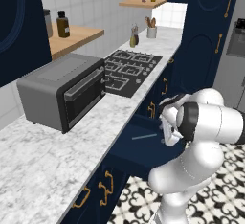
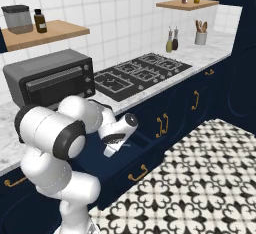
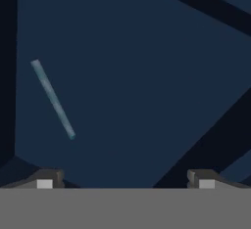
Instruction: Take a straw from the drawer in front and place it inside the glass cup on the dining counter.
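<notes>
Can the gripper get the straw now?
Probably yes. The drawer is open, the straw lies bare on its floor, and the open gripper sits above with nothing between, though off to one side.

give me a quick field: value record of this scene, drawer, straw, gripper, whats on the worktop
drawer: pulled open below the marble worktop, dark navy inside
straw: lying flat on the drawer floor, ungrasped; in the hand view it sits to the left of the space between the fingertips
gripper: open, above the drawer floor, holding nothing
worktop: grey toaster oven beside a black hob
far end of worktop: cup of utensils and two bottles
task stage: straw not yet picked up
</notes>
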### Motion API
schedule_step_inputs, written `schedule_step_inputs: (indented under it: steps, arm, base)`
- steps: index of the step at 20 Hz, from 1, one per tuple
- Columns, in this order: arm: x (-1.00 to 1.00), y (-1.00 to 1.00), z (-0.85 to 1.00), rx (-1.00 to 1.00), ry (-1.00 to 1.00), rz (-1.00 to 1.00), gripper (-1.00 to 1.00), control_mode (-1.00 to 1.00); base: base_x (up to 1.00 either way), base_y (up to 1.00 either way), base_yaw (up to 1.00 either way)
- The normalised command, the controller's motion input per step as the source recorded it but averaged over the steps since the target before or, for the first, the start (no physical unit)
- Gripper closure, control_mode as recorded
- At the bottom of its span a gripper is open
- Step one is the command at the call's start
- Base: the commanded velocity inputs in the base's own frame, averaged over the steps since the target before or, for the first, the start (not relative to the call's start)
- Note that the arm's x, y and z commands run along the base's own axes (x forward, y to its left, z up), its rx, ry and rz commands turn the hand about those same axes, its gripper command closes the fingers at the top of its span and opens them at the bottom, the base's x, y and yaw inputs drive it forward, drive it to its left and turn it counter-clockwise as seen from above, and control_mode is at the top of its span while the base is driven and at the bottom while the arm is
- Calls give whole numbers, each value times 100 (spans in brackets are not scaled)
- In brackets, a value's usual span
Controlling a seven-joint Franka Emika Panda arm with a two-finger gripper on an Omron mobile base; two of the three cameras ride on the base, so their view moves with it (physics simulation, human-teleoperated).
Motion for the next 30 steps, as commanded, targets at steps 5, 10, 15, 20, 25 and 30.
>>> schedule_step_inputs:
  steps: [5,10,15,20,25,30]
  arm:
    - [37,0,-23,5,6,0,-100,-100]
    - [29,1,-31,6,0,0,-100,-100]
    - [21,6,-31,0,-4,0,-100,-100]
    - [26,11,-26,0,2,0,-100,-100]
    - [22,17,-25,0,2,0,-100,-100]
    - [20,2,-27,0,0,0,-100,-100]
  base:
    - [0,0,0]
    - [0,0,0]
    - [0,0,0]
    - [0,0,0]
    - [0,0,0]
    - [0,0,0]
